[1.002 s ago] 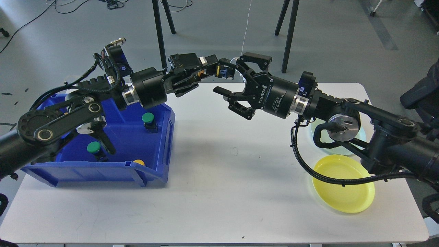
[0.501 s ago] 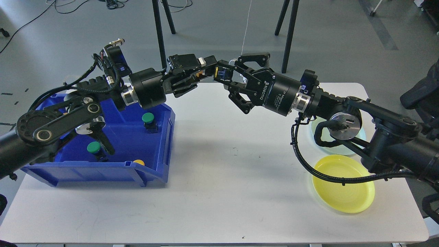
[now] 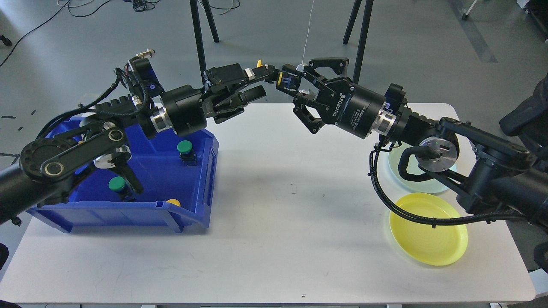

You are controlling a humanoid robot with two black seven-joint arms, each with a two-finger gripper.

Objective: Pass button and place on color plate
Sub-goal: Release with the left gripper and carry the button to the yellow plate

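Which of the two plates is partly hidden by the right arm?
The pale green plate, farther back; the yellow plate in front lies almost fully visible.

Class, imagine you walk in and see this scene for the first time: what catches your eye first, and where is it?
Above the table's far edge, the left gripper and right gripper meet around a small yellow-and-blue button. Next comes the blue bin on the left, then the yellow plate at the front right.
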